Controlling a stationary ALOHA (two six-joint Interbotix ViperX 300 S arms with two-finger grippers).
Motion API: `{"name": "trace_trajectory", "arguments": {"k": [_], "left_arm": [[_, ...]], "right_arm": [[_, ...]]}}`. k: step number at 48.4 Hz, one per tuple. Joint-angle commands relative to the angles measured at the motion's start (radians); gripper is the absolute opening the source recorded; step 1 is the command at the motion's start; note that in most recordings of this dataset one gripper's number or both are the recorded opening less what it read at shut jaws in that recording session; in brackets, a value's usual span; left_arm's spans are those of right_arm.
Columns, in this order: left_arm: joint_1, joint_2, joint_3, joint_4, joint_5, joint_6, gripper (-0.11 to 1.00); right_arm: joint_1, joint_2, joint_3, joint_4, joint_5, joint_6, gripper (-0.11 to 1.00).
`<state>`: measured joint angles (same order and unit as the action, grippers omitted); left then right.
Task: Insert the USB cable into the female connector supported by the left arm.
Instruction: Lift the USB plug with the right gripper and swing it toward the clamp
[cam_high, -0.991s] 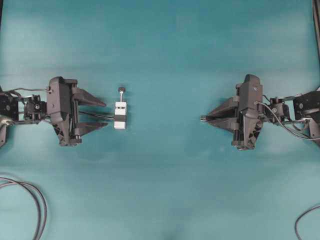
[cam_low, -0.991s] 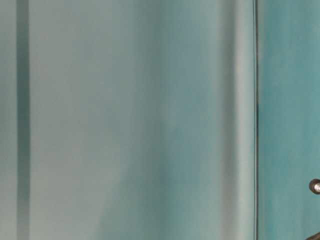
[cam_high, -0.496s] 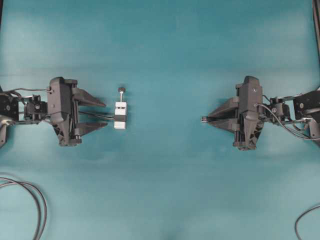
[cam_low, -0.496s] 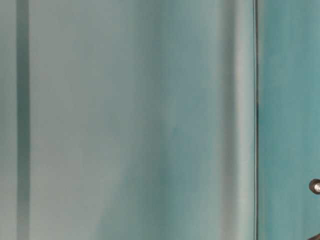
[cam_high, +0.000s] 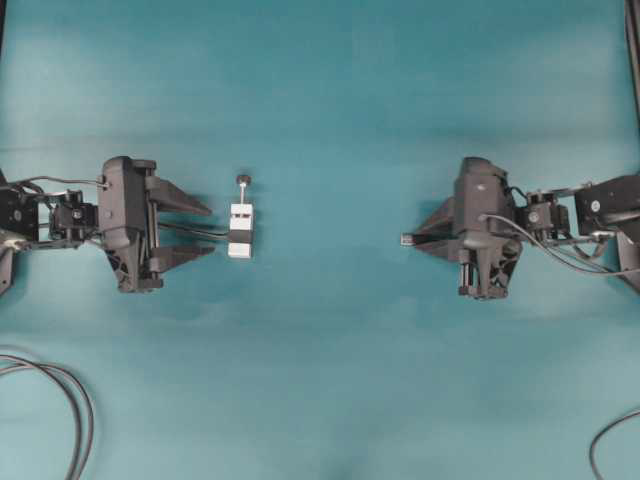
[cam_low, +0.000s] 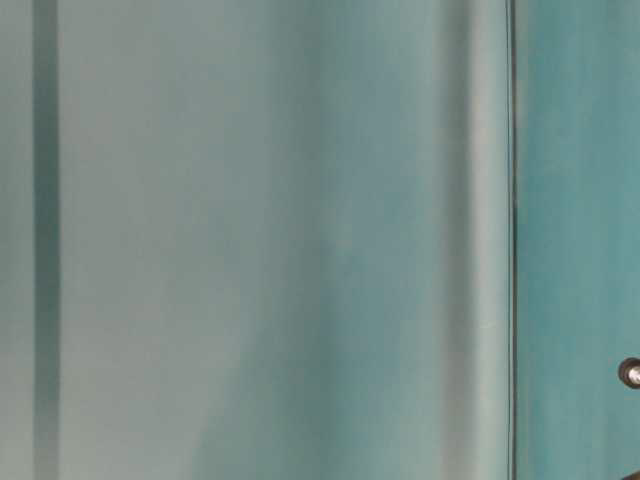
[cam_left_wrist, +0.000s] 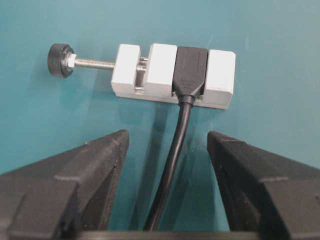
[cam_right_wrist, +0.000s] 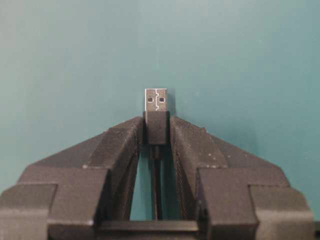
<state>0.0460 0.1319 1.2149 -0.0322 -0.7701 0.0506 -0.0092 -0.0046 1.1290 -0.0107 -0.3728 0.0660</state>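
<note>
The female connector (cam_high: 240, 230) is a white clamp block with a black band and a black-knobbed screw, lying on the teal table just right of my left gripper (cam_high: 211, 229). In the left wrist view the female connector (cam_left_wrist: 172, 75) lies ahead of my left gripper (cam_left_wrist: 167, 137). That gripper stands wide open, and only the connector's black cable (cam_left_wrist: 175, 160) runs between its fingers, untouched. My right gripper (cam_high: 405, 240) points left from the right side, well apart from the connector. My right gripper (cam_right_wrist: 157, 122) is shut on the dark plug of the USB cable (cam_right_wrist: 156, 100), whose metal tip sticks out forward.
Loose dark cables curl at the lower left (cam_high: 70, 400) and lower right (cam_high: 605, 440) of the table. The table-level view is mostly blurred teal, with a small round dark object (cam_low: 630, 372) at its right edge.
The right arm's wrist has shifted left and tilted, while the plug tip stays about where it was. The left arm and the connector have not moved.
</note>
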Motion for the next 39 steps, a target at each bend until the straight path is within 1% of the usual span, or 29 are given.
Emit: {"name": "trace_trajectory", "arguments": {"k": [1, 6, 17, 22, 26, 34, 39], "left_arm": [[0.000, -0.017, -0.011, 0.002, -0.009, 0.017, 0.70], [0.000, -0.011, -0.011, 0.002, -0.011, 0.017, 0.70], [0.002, 0.006, -0.014, 0.002, -0.051, 0.017, 0.70], [0.003, 0.025, -0.014, 0.002, -0.075, 0.017, 0.70], [0.002, 0.041, -0.015, 0.002, -0.091, 0.017, 0.70], [0.003, 0.058, -0.018, 0.002, -0.118, 0.017, 0.70], [0.003, 0.063, -0.020, 0.002, -0.127, 0.017, 0.70]], "right_arm": [[-0.014, -0.055, -0.040, -0.002, 0.060, -0.012, 0.27], [-0.023, -0.078, -0.071, -0.002, 0.106, -0.015, 0.27], [-0.023, -0.078, -0.124, -0.002, 0.115, -0.015, 0.27], [-0.023, -0.078, -0.160, -0.002, 0.144, -0.012, 0.27], [-0.023, -0.077, -0.202, -0.002, 0.215, -0.011, 0.27], [-0.021, -0.054, -0.324, -0.002, 0.462, -0.011, 0.25], [-0.011, -0.020, -0.387, -0.002, 0.565, -0.003, 0.24]]}}
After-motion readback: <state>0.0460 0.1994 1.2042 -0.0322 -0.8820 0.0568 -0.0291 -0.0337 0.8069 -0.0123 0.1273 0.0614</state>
